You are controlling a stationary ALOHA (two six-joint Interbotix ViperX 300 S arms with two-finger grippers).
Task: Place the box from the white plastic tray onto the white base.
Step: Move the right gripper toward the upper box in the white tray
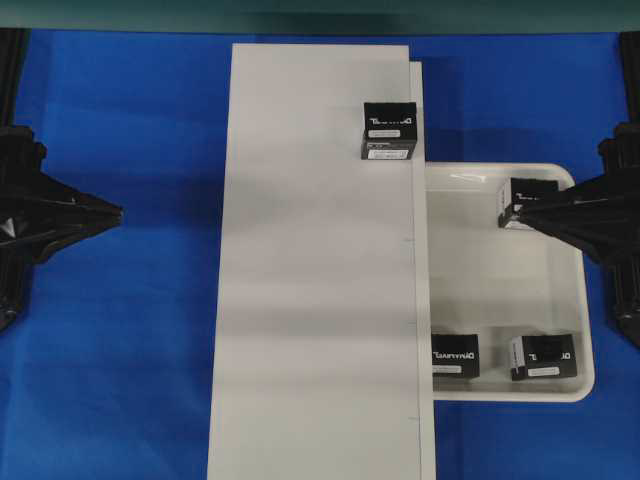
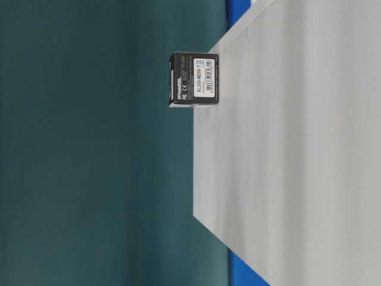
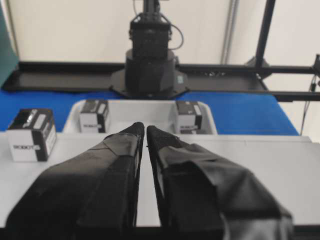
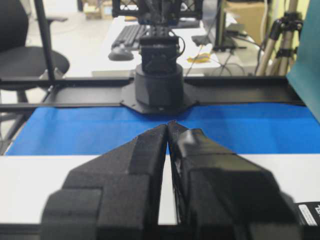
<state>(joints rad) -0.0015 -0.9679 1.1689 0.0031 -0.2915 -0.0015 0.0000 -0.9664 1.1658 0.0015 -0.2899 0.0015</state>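
Note:
The long white base lies down the middle of the table. One black box stands on its far right edge; it also shows in the table-level view and the left wrist view. The white plastic tray lies right of the base and holds three look-alike boxes: one at the far end and two at the near end. My right gripper is shut and empty, its tip over the far tray box. My left gripper is shut and empty, left of the base.
Blue table cloth surrounds the base and tray. In the left wrist view the tray and two of its boxes lie beyond the base. In the right wrist view a box corner shows at the lower right.

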